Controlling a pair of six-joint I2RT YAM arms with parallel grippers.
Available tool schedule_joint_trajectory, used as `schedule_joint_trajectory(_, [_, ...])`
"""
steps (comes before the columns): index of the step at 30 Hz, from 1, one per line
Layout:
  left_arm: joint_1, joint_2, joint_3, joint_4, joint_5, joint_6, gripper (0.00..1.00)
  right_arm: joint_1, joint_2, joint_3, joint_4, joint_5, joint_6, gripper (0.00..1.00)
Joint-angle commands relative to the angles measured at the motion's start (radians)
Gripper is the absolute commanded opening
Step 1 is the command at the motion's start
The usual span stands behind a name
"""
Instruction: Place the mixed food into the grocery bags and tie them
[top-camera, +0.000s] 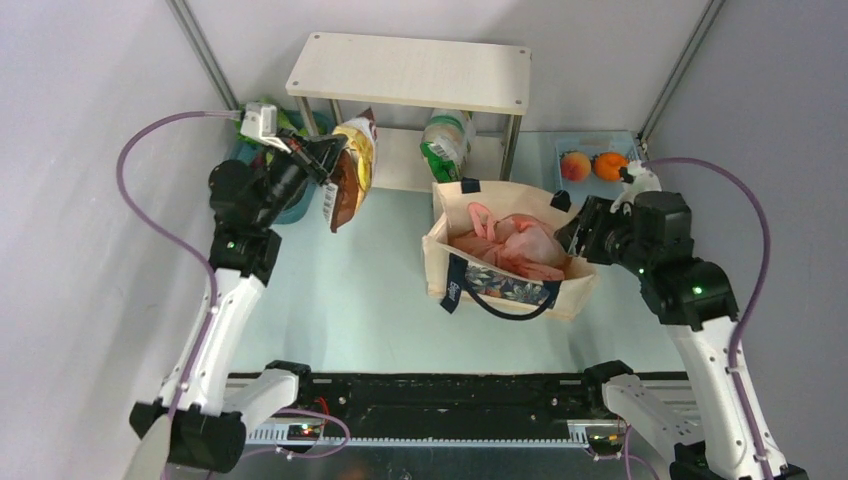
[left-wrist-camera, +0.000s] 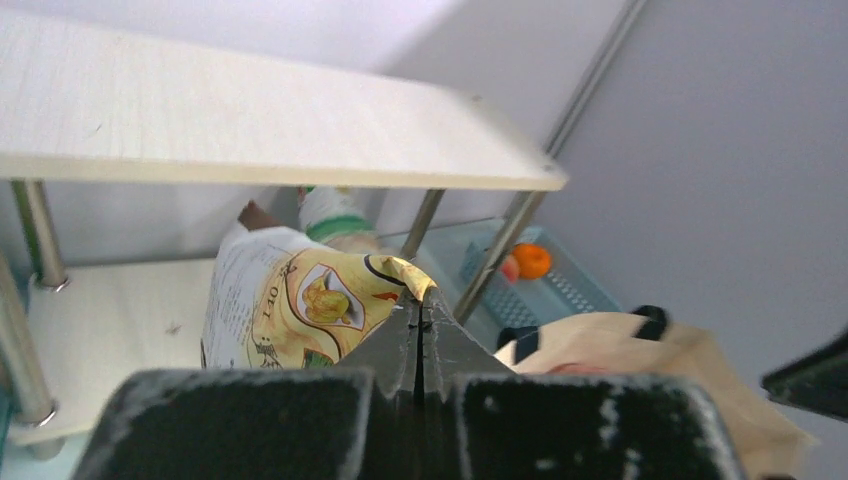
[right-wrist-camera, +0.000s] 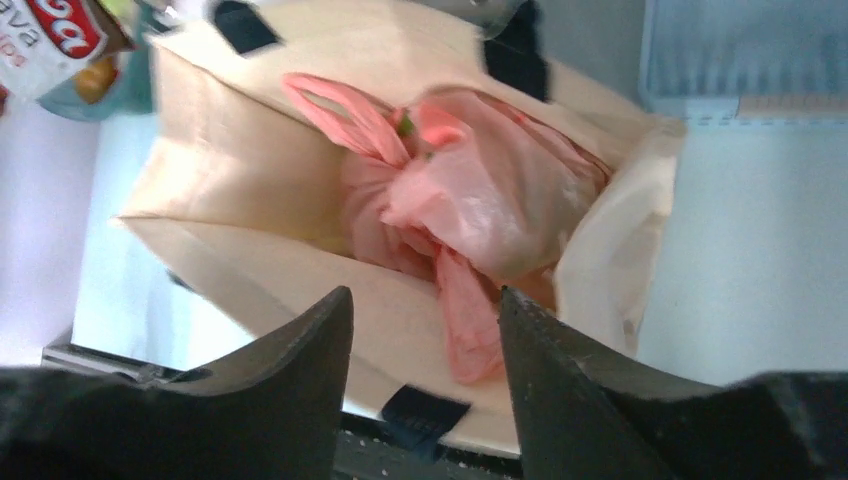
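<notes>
My left gripper (top-camera: 330, 157) is shut on the top corner of the brown-yellow crisp packet (top-camera: 352, 172), which hangs in the air in front of the shelf's left legs. In the left wrist view the packet (left-wrist-camera: 290, 300) sticks out beyond the closed jaws of the left gripper (left-wrist-camera: 420, 305). The beige canvas tote (top-camera: 500, 292) stands open at mid-table with the pink plastic bag (top-camera: 515, 245) bunched inside it. My right gripper (top-camera: 580, 228) hovers open at the tote's right rim. From the right wrist, the right gripper (right-wrist-camera: 425, 292) holds nothing, and below it lie the pink bag (right-wrist-camera: 480, 200) and the tote (right-wrist-camera: 250, 180).
A white shelf (top-camera: 410, 70) stands at the back with a green-and-white packet (top-camera: 447, 140) under it. A pale blue tray (top-camera: 600, 147) at back right holds two orange-red fruits (top-camera: 592, 165). A teal basket (top-camera: 300, 205) sits behind the left arm.
</notes>
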Motion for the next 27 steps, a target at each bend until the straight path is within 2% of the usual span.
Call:
schedule_joint_trajectory(1, [-0.014, -0.109, 0.086, 0.008, 0.116, -0.081, 0.0, -0.001, -0.04, 0.133, -0.001, -0.011, -0.059, 0.73])
schedule_joint_trajectory(3, [-0.023, -0.128, 0.12, 0.009, 0.161, -0.122, 0.0, -0.001, -0.06, 0.168, 0.01, 0.003, -0.083, 0.86])
schedule_joint_trajectory(4, [-0.03, -0.128, 0.152, 0.009, 0.185, -0.135, 0.0, -0.002, -0.075, 0.18, 0.019, 0.0, -0.099, 0.87])
schedule_joint_trajectory(7, [-0.063, -0.092, 0.23, 0.009, 0.237, -0.207, 0.0, -0.003, -0.094, 0.198, 0.073, -0.046, -0.114, 0.9])
schedule_joint_trajectory(11, [-0.143, -0.043, 0.346, 0.01, 0.273, -0.243, 0.0, -0.003, -0.07, 0.194, 0.19, -0.205, -0.092, 0.91])
schedule_joint_trajectory(14, [-0.217, -0.001, 0.433, 0.009, 0.292, -0.262, 0.0, -0.005, -0.035, 0.187, 0.289, -0.371, -0.03, 0.97])
schedule_joint_trajectory(17, [-0.275, 0.055, 0.507, 0.01, 0.325, -0.277, 0.0, -0.015, -0.001, 0.169, 0.428, -0.453, 0.07, 0.99])
schedule_joint_trajectory(20, [-0.345, 0.143, 0.595, 0.009, 0.34, -0.283, 0.0, -0.049, 0.016, 0.163, 0.538, -0.419, 0.177, 0.99])
schedule_joint_trajectory(23, [-0.406, 0.217, 0.652, 0.01, 0.355, -0.279, 0.0, -0.08, 0.015, 0.163, 0.554, -0.293, 0.335, 0.99])
schedule_joint_trajectory(27, [-0.472, 0.273, 0.668, 0.012, 0.332, -0.261, 0.0, -0.089, -0.005, 0.148, 0.539, -0.201, 0.349, 0.99])
